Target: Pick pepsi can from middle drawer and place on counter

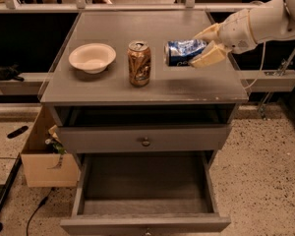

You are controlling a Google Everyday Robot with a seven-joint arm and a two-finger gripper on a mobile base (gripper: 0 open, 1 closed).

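Observation:
My gripper (202, 46) reaches in from the right over the counter (137, 90) and is shut on the pepsi can (182, 52). The blue can lies on its side between the cream fingers (209, 57), just above the counter's right part, its silver end pointing left. The middle drawer (143, 193) stands pulled out at the bottom of the cabinet, its grey floor bare.
A gold-brown can (139, 63) stands upright mid-counter, left of the pepsi can. A white bowl (92, 57) sits on the counter's left. A closed drawer front with a brass knob (145, 141) is above the open drawer. A cardboard box (44, 156) stands on the floor at the left.

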